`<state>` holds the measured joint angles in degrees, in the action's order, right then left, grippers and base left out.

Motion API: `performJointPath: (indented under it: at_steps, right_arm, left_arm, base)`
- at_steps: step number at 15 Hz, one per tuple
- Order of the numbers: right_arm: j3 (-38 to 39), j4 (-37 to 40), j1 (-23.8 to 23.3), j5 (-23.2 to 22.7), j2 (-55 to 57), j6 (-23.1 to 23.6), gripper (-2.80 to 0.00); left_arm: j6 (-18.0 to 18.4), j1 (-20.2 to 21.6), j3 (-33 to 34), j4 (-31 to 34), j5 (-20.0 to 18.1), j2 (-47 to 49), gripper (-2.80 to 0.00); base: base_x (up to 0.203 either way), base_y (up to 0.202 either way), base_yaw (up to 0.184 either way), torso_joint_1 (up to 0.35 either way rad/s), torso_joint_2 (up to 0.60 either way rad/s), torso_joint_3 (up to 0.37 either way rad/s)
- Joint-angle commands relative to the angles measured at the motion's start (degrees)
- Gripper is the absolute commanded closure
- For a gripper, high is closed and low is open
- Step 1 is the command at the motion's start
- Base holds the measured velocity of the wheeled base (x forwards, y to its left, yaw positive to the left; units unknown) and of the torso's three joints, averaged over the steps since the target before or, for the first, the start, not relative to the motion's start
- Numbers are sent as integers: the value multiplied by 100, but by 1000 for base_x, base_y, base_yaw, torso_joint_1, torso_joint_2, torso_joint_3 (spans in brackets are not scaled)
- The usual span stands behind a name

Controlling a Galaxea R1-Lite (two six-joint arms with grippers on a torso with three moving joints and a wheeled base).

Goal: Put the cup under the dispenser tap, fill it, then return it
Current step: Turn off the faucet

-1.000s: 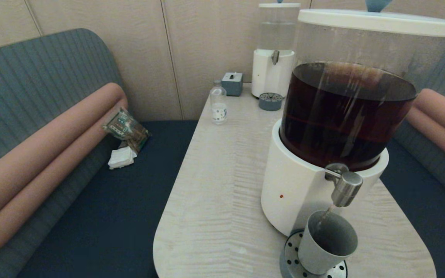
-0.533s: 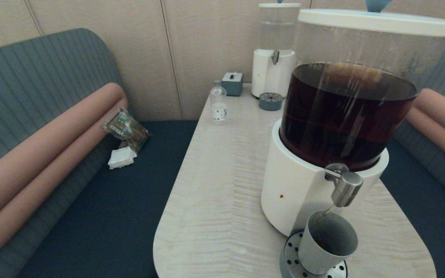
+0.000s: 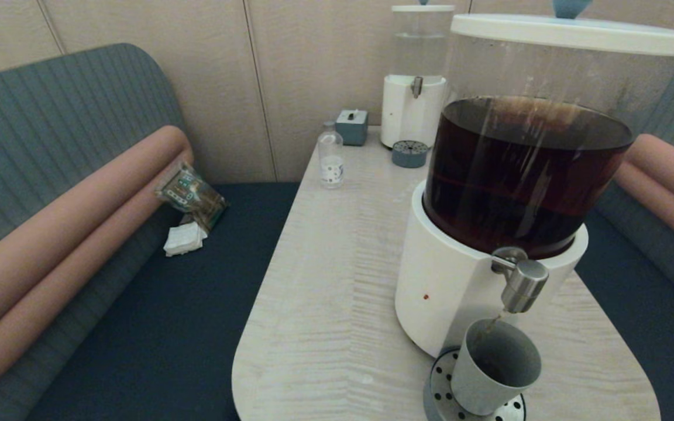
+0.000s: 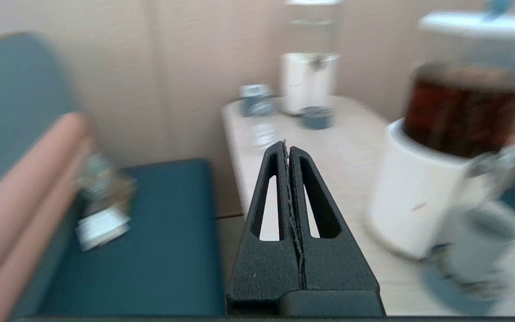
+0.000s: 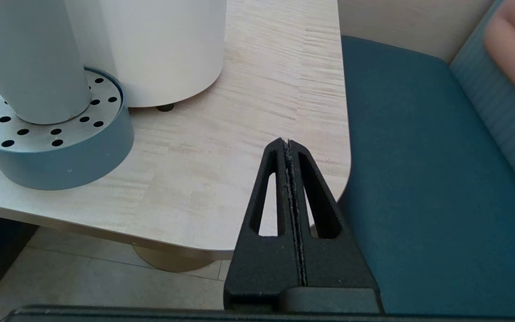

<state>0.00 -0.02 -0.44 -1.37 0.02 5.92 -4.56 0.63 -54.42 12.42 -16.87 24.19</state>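
Cup [image 3: 496,367] sat on the perforated drip tray [image 3: 439,397], directly under the dispenser tap [image 3: 522,286], thin dark stream running into it. Left gripper [image 4: 288,150] was pinched together, holding nothing, cup well ahead of its tips and off to the side. Right gripper [image 5: 286,145] likewise closed and empty at the table [image 5: 221,179] edge, cup [image 5: 29,58] near, off to one side of its tips.

no readable text, bottle label illegible
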Motion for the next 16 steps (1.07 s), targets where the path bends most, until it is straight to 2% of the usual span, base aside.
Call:
performJointPath:
  at_steps: [1, 2, 4, 6, 7, 10, 12, 13, 14, 16]
  right_arm:
    - [53, -5, 0, -3, -20, 5, 0]
    - [53, 2, 0, -3, -20, 5, 0]
    - [53, -2, 0, -3, -20, 5, 0]
    - [53, 2, 0, -3, -20, 5, 0]
    - [53, -3, 0, -3, -20, 5, 0]
    - [53, 2, 0, -3, -20, 5, 0]
    - [53, 2, 0, -3, -20, 5, 0]
    - [53, -3, 0, -3, -20, 5, 0]
    - [53, -6, 0, -3, -20, 5, 0]
    - [53, 2, 0, -3, -20, 5, 0]
  left_arm:
    - [-79, 6, -674, 15, -190, 1129, 0]
    - [-242, 6, -935, -51, -276, 1464, 0]
    - [-914, 1, -1207, -699, -361, 2045, 0]
    - [-1792, -1, -1433, -1388, -413, 2519, 0]
    - [-1927, -2, -1556, -1458, -580, 2686, 0]
    - [-1990, -5, -1668, -1367, -2079, 3035, 0]
    - [-1974, -14, -1824, -930, -3440, 3285, 0]
    - [-1969, -17, -1962, -704, -3983, 3410, 0]
    - [-1950, -21, -2187, -530, -4366, 3617, 0]
    - [-1861, -50, -2672, -409, -4548, 4127, 0]
  base:
    - [0, 0, 0, 0, 0, 0]
    - [0, 0, 0, 0, 0, 0]
    - [0, 0, 0, 0, 0, 0]
    - [0, 0, 0, 0, 0, 0]
    - [0, 0, 0, 0, 0, 0]
    - [0, 0, 0, 0, 0, 0]
    - [0, 0, 0, 0, 0, 0]
    - [0, 0, 0, 0, 0, 0]
    - [0, 0, 0, 0, 0, 0]
    - [0, 0, 0, 0, 0, 0]
